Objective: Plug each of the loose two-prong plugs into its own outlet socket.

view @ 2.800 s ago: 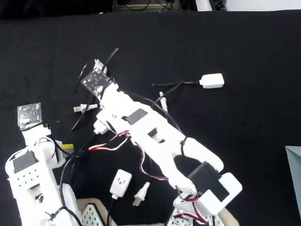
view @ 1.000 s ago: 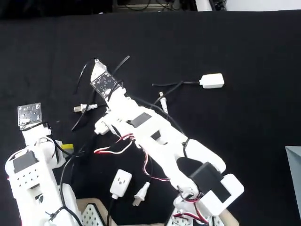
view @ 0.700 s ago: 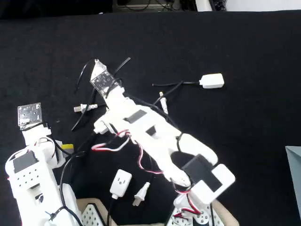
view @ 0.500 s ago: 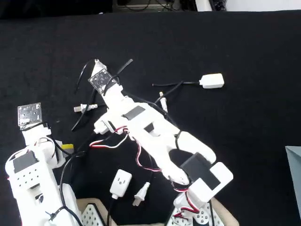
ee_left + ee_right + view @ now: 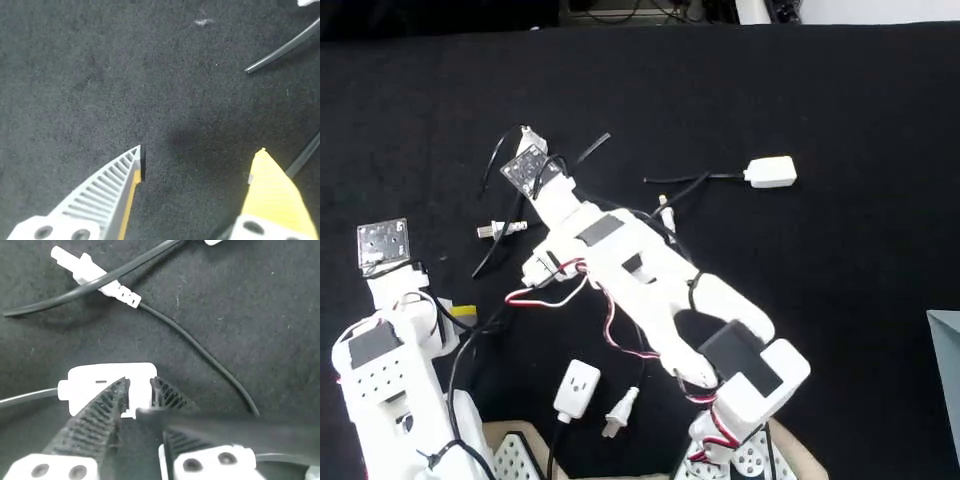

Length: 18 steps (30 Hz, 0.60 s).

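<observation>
The right gripper [image 5: 139, 385] sits in the upper left of the high view at the end of its long white arm. Its ribbed fingers [image 5: 107, 400] are drawn narrow and look closed on the near edge of a white rounded outlet socket block [image 5: 90, 380]. A strip of the block's white body shows between the tips. The block's long axis runs across the finger gap rather than along it, and most of its length sticks out past one finger, where a black cable leaves its end. The coming move turns on the nearest loose white two-prong plug [image 5: 503, 230]. It lies on the black cloth table [image 5: 820, 100] left of centre in the high view, above and left of the held socket and beside the right arm. It lies roughly level across the frame, prongs pointing to the frame's left, away from the arm. The left gripper [image 5: 200, 150] has its grey and yellow fingers spread wide over bare cloth with nothing between them. Its arm stands at the lower left, on the side the prongs face, so by my reading it is the free hand for that plug. A second white socket [image 5: 577, 388] and a second loose plug [image 5: 620, 410] lie just beside each other at the bottom centre. A third white socket [image 5: 770, 172] lies well apart at the upper right.
</observation>
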Available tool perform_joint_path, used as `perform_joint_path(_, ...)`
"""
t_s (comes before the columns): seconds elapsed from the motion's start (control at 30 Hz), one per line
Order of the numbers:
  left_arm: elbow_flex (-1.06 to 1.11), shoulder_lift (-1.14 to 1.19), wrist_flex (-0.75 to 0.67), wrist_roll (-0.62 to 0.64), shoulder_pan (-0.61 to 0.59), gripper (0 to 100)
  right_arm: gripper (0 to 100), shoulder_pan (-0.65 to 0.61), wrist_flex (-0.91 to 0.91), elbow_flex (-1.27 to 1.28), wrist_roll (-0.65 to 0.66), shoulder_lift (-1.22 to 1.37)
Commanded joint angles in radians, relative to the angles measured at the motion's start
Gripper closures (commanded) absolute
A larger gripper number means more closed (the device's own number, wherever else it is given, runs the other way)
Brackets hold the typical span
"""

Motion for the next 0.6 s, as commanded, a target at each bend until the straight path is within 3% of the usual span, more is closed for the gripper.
perform_joint_path(0.0,0.008,-0.014,-0.051,0.009,-0.005,66,98.6,0.049,0.029,-0.007,0.008,-0.048)
perform_joint_path(0.27,0.01,-0.014,-0.057,0.009,-0.005,66,98.5,0.204,0.028,-0.151,0.014,-0.165)
perform_joint_path(0.57,0.012,-0.014,-0.058,0.009,-0.005,66,98.3,0.397,-0.005,-0.524,0.011,0.088)
